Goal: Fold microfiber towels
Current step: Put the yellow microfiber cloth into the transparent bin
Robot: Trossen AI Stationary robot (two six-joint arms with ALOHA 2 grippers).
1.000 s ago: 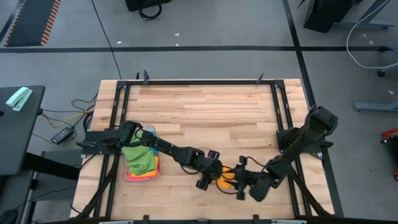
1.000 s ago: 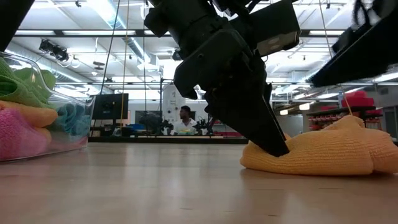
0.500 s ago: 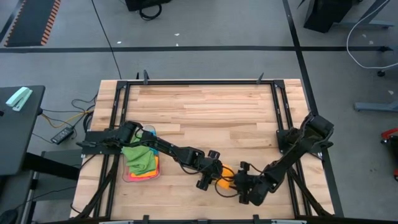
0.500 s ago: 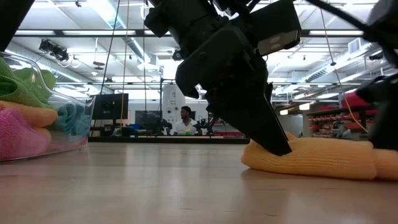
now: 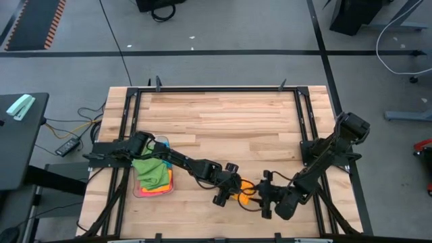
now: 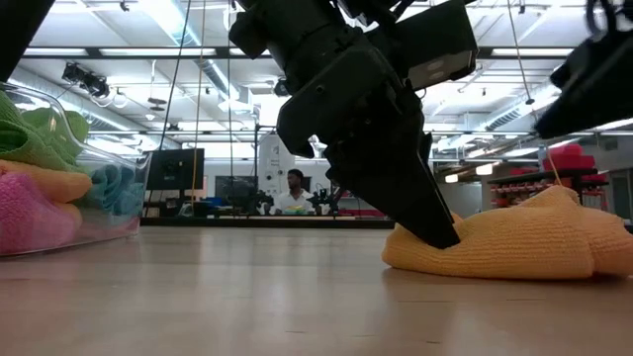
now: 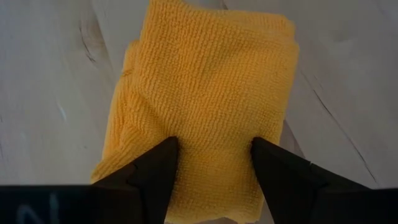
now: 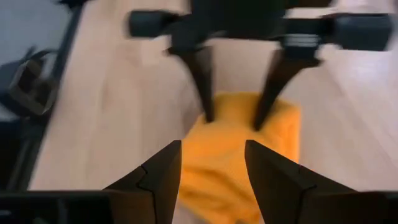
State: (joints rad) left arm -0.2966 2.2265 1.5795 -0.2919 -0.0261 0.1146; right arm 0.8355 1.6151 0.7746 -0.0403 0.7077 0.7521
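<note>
Orange towel (image 5: 244, 191) lay folded on table (image 5: 229, 121), right of clear tray (image 5: 154, 190) w/ green, orange, pink towels (image 5: 151, 173). Left gripper (image 7: 214, 155) had fingers apart, tips pressed down onto orange towel. Right gripper (image 8: 211, 165) hovered just right of towel, fingers apart, gripping nothing.

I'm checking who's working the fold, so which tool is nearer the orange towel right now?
Left. The left tool has both fingers pressed down on the orange towel, spread open. The right tool hangs open just off the towel's edge, not touching it.
</note>
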